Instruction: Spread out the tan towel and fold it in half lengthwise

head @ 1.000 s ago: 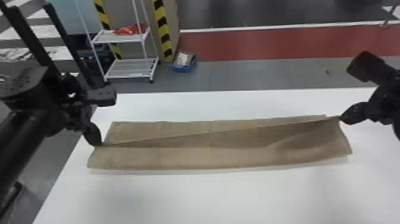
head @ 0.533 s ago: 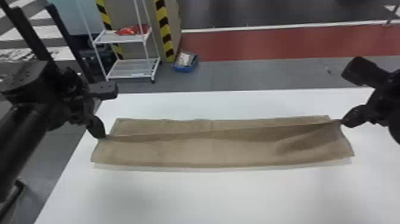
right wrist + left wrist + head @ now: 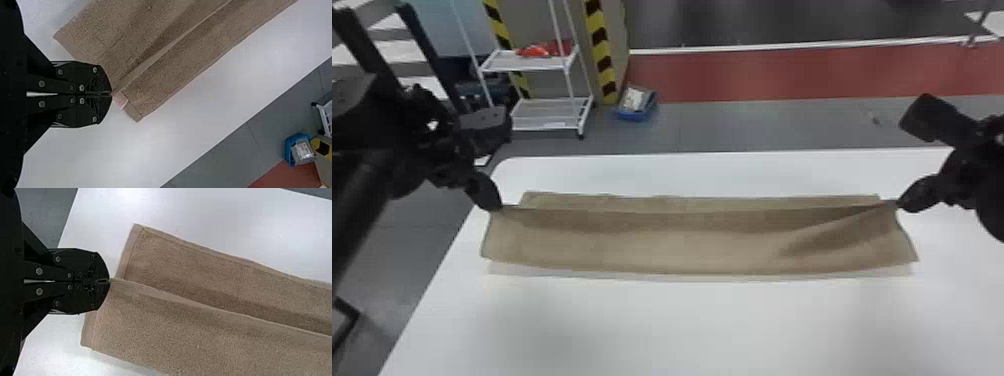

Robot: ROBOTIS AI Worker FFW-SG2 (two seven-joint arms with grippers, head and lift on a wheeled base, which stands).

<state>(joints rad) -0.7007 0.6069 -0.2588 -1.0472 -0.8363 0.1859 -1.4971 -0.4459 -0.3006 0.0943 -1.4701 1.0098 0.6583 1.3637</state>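
Tan cloth is stretching across the middle of the head view: the towel [image 3: 682,250] is lying in a long strip on the white table [image 3: 682,330], its near side sagging toward the lower part of the frame and casting a thin shadow there. The left gripper [image 3: 496,205], at centre left, is pinching one end of the raised edge, its fingers pressing together on the cloth. The right gripper [image 3: 901,203], at centre right, is gripping the other end just as tightly. Beyond that edge, a narrow band of the lower layer is showing.

The step seems to be laying this edge over the far one. Doing it well means moving both grippers together, keeping the edge taut but not dragging the layer underneath, matching the corners, then lowering before letting go. The slanting crease near the right gripper is suggesting uneven tension, so that side probably wants easing straight before the release.

A small pale label [image 3: 120,100] is peeking out by the right gripper's tips, with no legible writing. Farther off, in the upper left of the head view, a blue bin [image 3: 635,116] is standing beside a white rack [image 3: 552,103]. The bin is holding a packet [image 3: 303,150] whose print is staying too small to read.
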